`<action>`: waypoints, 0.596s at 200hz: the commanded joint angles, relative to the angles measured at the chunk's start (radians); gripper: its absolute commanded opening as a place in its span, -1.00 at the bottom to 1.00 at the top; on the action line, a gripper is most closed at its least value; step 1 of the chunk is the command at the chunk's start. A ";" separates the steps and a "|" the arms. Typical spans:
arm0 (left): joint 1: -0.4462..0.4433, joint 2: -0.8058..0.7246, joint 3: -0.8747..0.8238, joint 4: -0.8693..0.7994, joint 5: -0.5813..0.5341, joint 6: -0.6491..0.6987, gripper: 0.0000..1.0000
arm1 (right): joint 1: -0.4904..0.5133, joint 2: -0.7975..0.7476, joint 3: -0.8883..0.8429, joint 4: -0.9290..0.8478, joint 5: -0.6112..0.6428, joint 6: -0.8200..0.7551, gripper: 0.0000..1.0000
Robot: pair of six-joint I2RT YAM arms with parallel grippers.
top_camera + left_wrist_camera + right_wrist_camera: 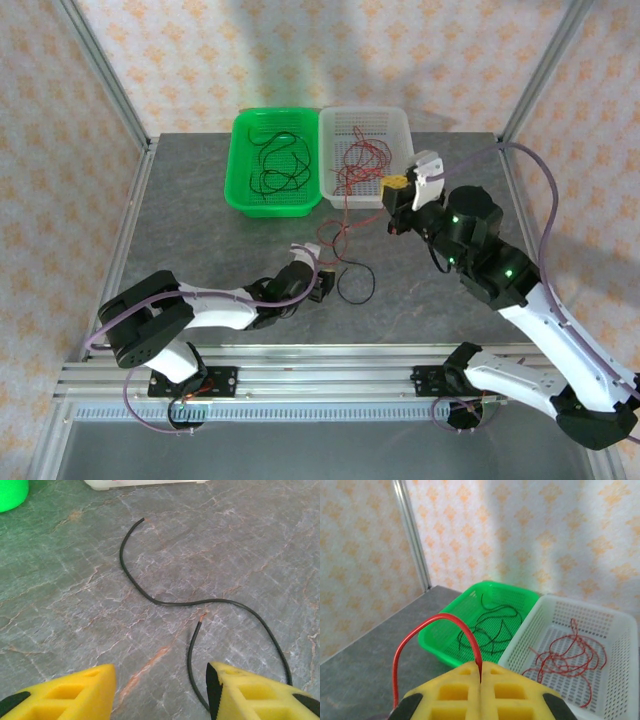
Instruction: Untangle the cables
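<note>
A black cable (165, 601) lies in a loose S on the grey table, seen as a loop (373, 285) from above. My left gripper (161, 690) hovers low over it, open, with one cable end running just inside the right finger (250, 692). In the top view that gripper (322, 283) sits beside the loop. My right gripper (481, 672) is raised in front of the white basket and shut on a red cable (427, 625), which arches up and hangs down toward the table (341, 222). Seen from above, the right gripper (396, 184) is at the basket's near edge.
A green basket (240, 195) at the back holds black cables (275, 165). A white basket (400, 125) beside it holds red cables (355, 170), some trailing over its front rim. Metal frame posts stand at the table corners.
</note>
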 commanded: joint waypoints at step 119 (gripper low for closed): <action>-0.006 -0.336 -0.129 -0.064 -0.108 -0.029 0.42 | -0.251 0.382 0.366 0.119 0.001 -0.009 -1.00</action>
